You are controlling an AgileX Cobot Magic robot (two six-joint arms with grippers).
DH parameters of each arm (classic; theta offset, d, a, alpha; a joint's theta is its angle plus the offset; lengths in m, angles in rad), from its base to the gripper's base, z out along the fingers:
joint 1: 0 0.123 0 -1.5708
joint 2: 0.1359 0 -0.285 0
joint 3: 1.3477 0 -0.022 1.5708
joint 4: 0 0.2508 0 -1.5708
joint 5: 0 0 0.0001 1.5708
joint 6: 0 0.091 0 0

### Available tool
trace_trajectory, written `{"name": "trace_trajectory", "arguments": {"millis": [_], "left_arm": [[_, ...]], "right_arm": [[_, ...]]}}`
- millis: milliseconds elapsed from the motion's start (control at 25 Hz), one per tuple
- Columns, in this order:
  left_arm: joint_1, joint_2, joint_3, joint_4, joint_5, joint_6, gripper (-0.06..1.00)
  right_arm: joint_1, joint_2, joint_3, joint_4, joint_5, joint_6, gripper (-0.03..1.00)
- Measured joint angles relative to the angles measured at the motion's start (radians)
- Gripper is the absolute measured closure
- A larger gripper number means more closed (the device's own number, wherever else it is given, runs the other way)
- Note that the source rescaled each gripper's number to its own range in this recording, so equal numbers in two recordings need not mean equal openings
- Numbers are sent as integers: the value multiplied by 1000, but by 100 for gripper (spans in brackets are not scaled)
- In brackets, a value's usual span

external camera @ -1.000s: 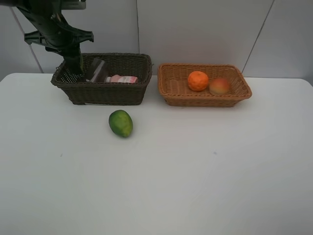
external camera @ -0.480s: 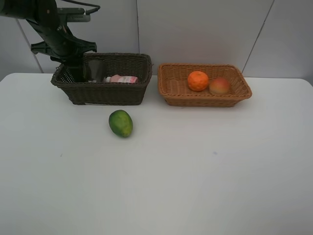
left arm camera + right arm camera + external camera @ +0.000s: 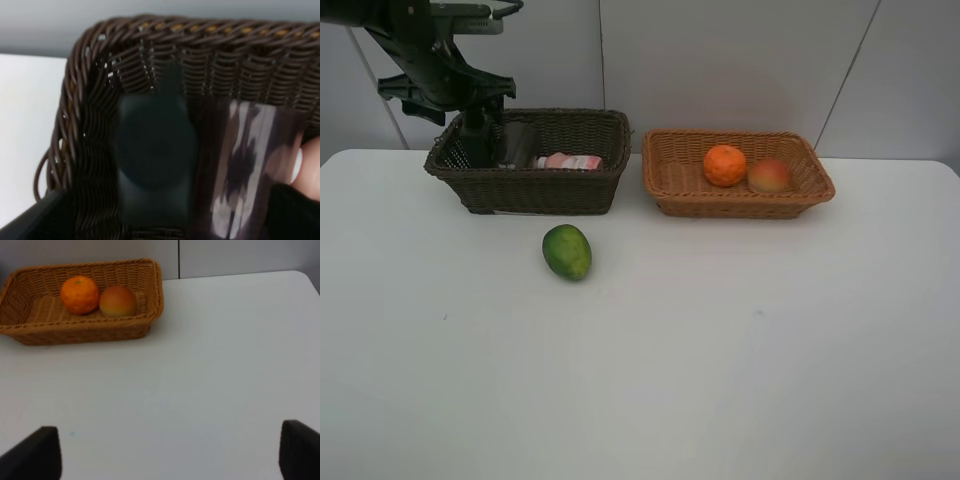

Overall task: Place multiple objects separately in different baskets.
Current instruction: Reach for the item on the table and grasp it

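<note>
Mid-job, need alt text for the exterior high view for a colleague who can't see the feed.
The left arm's gripper reaches into the dark brown wicker basket, which holds a pink white-capped bottle and a translucent cup. An orange and a red-yellow fruit sit in the light tan wicker basket; a green fruit lies on the white table.

Five items sit in the two baskets; I see one fruit on the table.

In my high view the dark brown basket [image 3: 528, 162] holds a dark green bottle [image 3: 154, 165], a translucent mauve cup [image 3: 520, 143] beside it and a pink bottle [image 3: 570, 161] lying on its side. The tan basket [image 3: 737, 174] holds the orange [image 3: 725, 165] touching the red-yellow fruit [image 3: 770, 176]. The green fruit [image 3: 567, 251] lies before the dark basket.
</note>
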Motion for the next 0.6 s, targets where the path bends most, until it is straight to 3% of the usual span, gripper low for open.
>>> {"name": "trace_trajectory", "arguments": {"millis": [120,280,600], "left_arm": [[0,-22,0,0,21,1,-4],[-17,-84,0,-13,128,2,-4],[-118,-190,0,-123,338,-3,-4]], "right_arm": [[0,0,0,0,0,0,9],[0,0,0,0,0,0,9],[0,0,0,0,0,0,9]]}}
